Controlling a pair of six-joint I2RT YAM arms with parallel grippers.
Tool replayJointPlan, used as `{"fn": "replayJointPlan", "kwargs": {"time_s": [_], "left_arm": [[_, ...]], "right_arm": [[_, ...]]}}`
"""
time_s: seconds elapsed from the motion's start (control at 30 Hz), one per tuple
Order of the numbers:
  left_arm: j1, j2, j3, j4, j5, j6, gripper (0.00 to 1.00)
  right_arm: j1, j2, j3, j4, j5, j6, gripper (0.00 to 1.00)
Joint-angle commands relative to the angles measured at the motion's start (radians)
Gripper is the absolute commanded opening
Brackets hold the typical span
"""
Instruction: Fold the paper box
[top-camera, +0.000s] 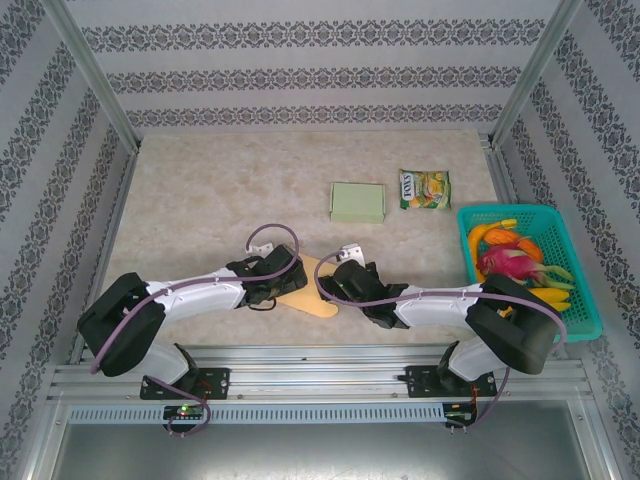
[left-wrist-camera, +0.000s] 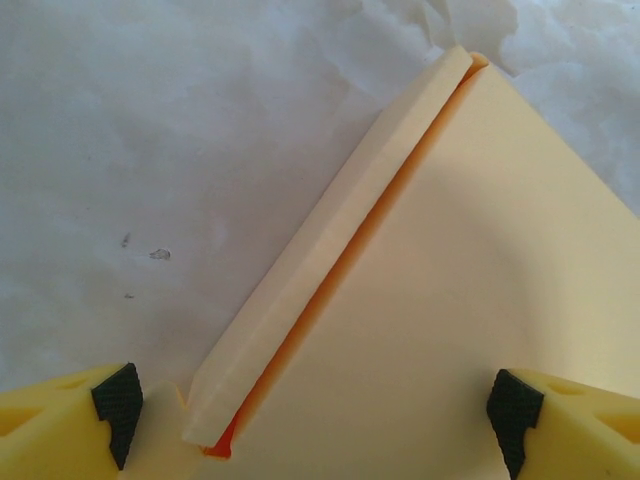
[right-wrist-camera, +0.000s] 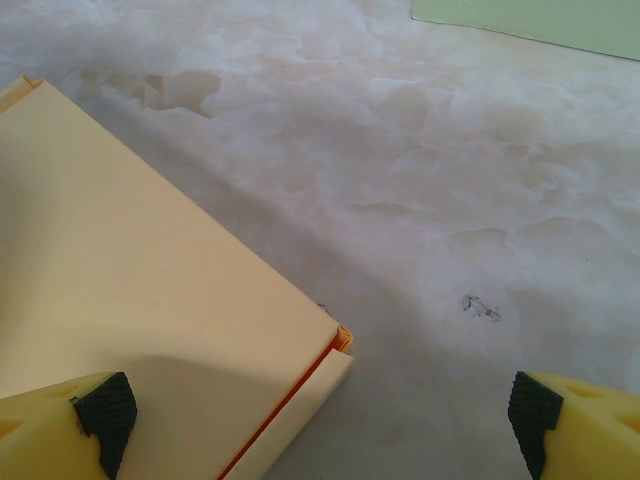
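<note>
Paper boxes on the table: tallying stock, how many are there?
2. The cream box lies flat near the front edge; the green box sits farther back, left of the snack packet.

table (top-camera: 200, 190) open far left; green box (top-camera: 357, 202), snack packet (top-camera: 424, 189), basket (top-camera: 505, 208) stand right of the paper box (top-camera: 312, 298).

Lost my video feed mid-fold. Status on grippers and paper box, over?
Left gripper open, straddling a side flap. Right gripper open over a corner. Pale yellow flat paper box lies between them, unheld. Pale green flat box stands apart behind.
</note>
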Motion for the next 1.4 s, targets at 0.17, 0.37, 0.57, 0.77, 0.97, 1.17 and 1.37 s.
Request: {"fn": "replayJointPlan", "kwargs": {"time_s": [0.17, 0.37, 0.57, 0.77, 0.97, 1.17, 1.37], "left_arm": [[-0.005, 0.043, -0.01, 0.003, 0.086, 0.012, 0.81], [-0.003, 0.06, -0.023, 0.016, 0.083, 0.011, 0.75], [-0.004, 0.066, -0.034, 0.046, 0.118, 0.001, 0.74], [-0.003, 0.068, -0.024, 0.037, 0.152, -0.021, 0.8], [-0.004, 0.067, 0.023, -0.041, 0.171, -0.019, 0.89], [-0.015, 0.064, 0.106, -0.192, 0.17, -0.036, 0.94], [-0.029, 0.052, 0.133, -0.258, 0.121, -0.046, 0.98]], "right_arm": [[-0.005, 0.023, -0.029, -0.018, 0.018, 0.012, 0.98], [-0.006, 0.014, -0.029, -0.023, 0.02, 0.007, 0.98], [-0.007, 0.014, -0.029, -0.023, 0.021, 0.012, 0.98], [-0.006, 0.02, -0.032, -0.018, 0.017, 0.021, 0.98], [-0.007, 0.036, -0.03, -0.01, 0.018, 0.027, 0.98], [-0.007, 0.053, -0.027, 0.003, 0.014, 0.03, 0.98], [-0.006, 0.052, -0.027, 0.008, 0.013, 0.033, 0.98]]}}
